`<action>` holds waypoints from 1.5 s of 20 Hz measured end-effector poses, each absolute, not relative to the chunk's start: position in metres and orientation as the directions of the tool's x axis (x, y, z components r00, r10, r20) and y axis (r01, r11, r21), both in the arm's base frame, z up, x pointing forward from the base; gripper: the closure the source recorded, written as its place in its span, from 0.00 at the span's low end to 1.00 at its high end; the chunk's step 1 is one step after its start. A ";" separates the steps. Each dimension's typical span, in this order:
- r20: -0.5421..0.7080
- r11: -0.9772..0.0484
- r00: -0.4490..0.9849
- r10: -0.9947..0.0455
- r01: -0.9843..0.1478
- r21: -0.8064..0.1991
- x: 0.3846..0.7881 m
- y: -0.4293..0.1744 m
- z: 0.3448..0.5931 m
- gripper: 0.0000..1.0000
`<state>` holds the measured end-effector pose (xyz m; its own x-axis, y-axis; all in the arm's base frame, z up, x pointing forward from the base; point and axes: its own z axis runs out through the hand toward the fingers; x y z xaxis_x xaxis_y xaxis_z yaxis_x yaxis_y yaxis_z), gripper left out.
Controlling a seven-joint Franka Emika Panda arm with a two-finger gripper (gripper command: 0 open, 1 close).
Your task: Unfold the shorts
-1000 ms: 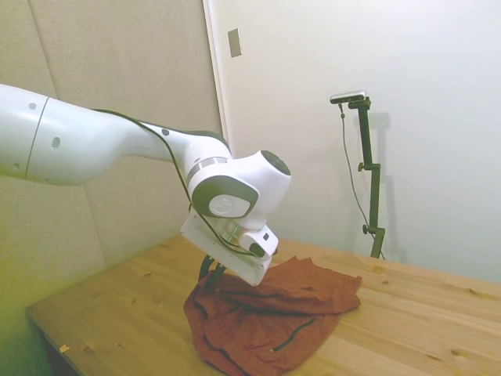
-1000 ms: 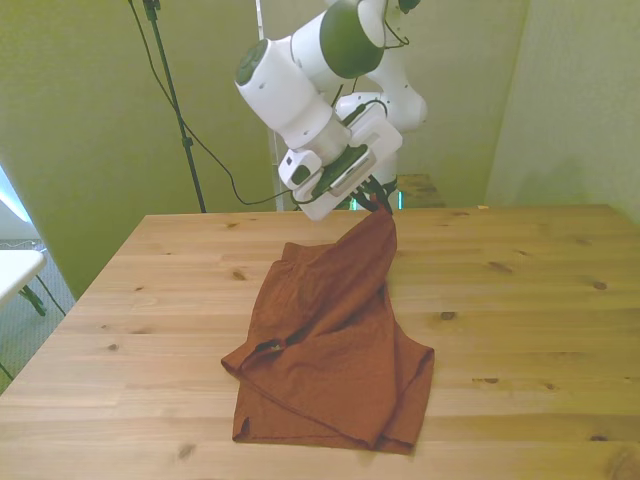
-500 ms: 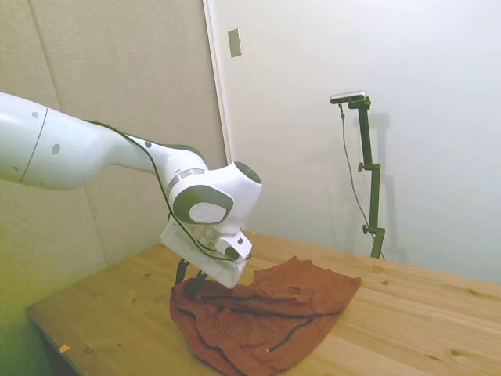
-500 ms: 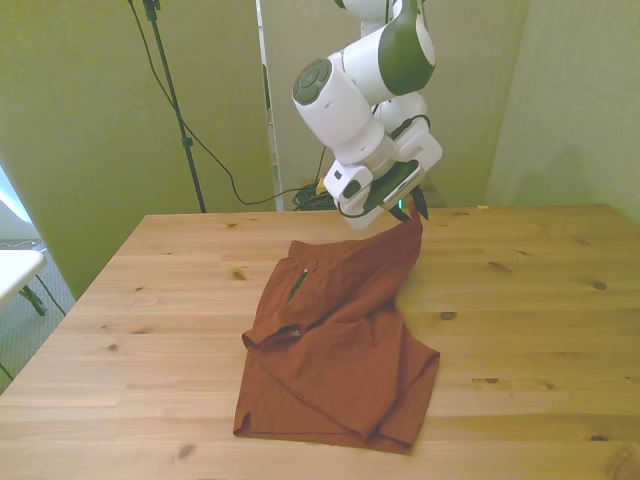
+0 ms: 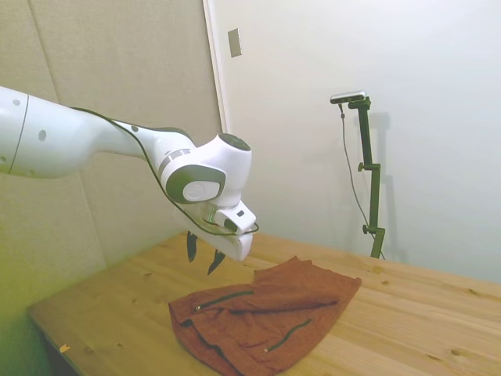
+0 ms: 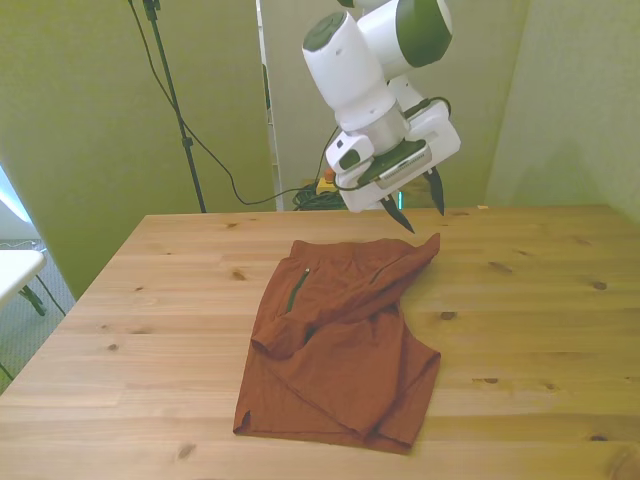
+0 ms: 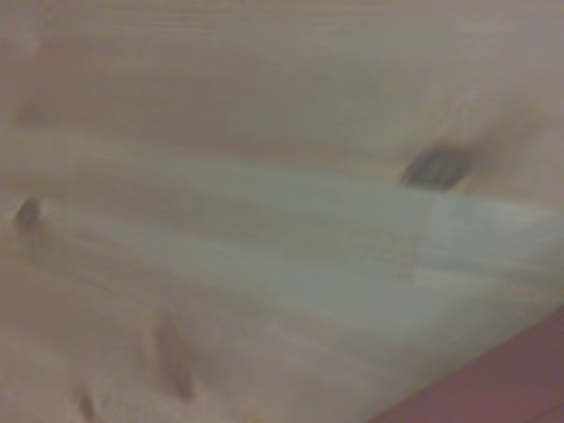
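The rust-red shorts (image 6: 335,340) lie on the wooden table (image 6: 150,300), partly spread, with folds along the side toward the front view's right and dark zipper slits showing (image 5: 266,317). One corner of the cloth points up toward the gripper. My gripper (image 6: 420,205) hangs open above that corner, clear of the cloth, with nothing between its dark fingers (image 5: 202,254). The wrist view is blurred: mostly bare wood, with a sliver of the shorts (image 7: 502,392) at one corner.
A dark tripod pole (image 6: 175,110) with a trailing cable stands behind the table at the front view's left. Walls close in behind the table (image 5: 423,313) in the side view.
The gripper has let go of the shorts' corner and moved aside, its fingers now apart. The lifted cloth has dropped onto the table and lies flatter and wider.
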<state>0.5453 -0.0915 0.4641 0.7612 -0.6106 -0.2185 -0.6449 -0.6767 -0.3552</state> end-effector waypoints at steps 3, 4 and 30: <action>-0.128 -0.613 0.679 -0.723 -0.716 -0.333 0.569 -0.139 0.466 0.00; -0.103 -0.587 0.645 -0.757 -0.741 -0.325 0.577 -0.159 0.463 0.00; 0.072 -0.158 0.152 -0.986 -0.984 -0.077 0.685 -0.247 0.378 0.00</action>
